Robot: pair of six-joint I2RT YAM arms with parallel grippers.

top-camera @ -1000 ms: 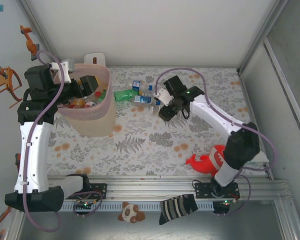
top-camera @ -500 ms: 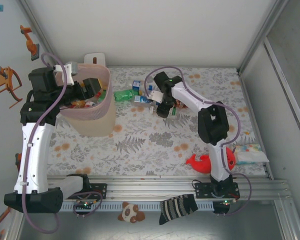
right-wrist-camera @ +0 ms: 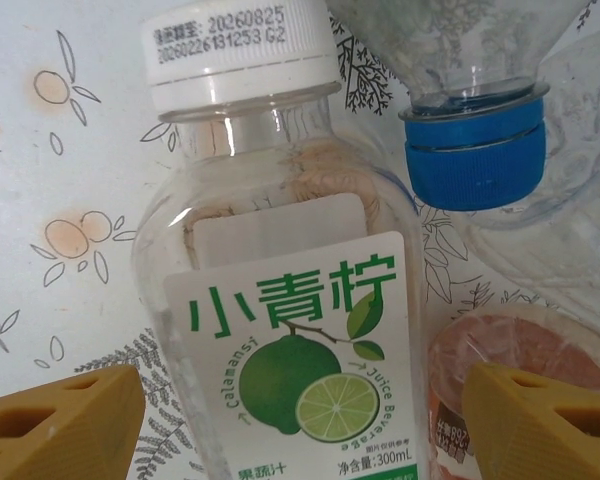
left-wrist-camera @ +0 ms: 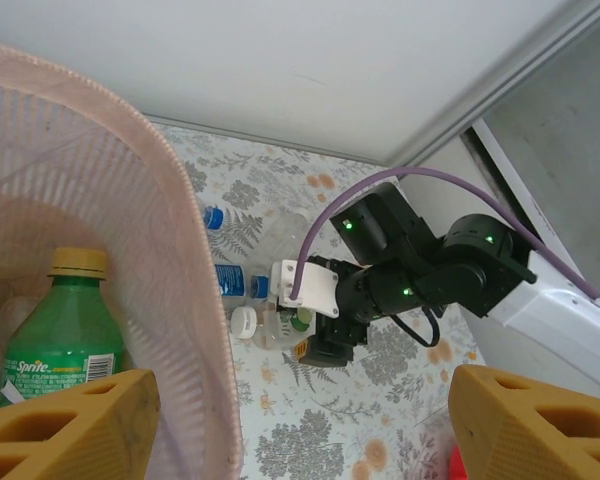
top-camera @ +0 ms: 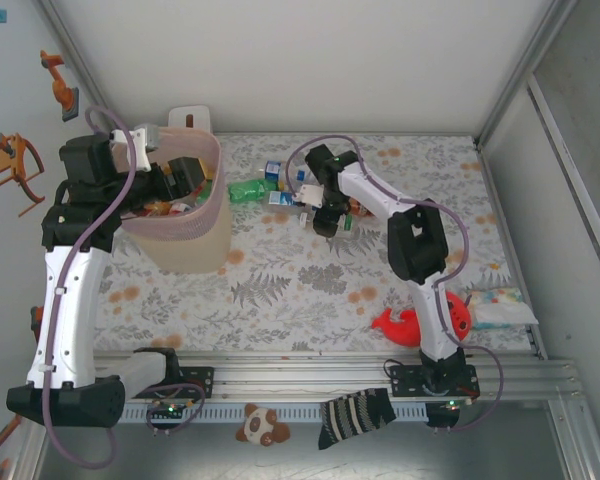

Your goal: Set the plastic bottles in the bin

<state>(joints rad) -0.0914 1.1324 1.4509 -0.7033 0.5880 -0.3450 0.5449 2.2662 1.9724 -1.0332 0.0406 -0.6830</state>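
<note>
Swung inward, the right hand (right-wrist-camera: 300, 430) is spread astride the calamansi juice bottle (right-wrist-camera: 280, 300): seemingly empty, light, crushable and slick, best gripped mid-label. The left hand (left-wrist-camera: 300, 425) is held apart over the bin (left-wrist-camera: 170, 230).

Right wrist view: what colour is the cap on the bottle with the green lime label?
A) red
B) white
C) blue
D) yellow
B: the lime-label bottle carries a white cap printed with a date code. The blue cap sits on the clear bottle beside it.
</note>
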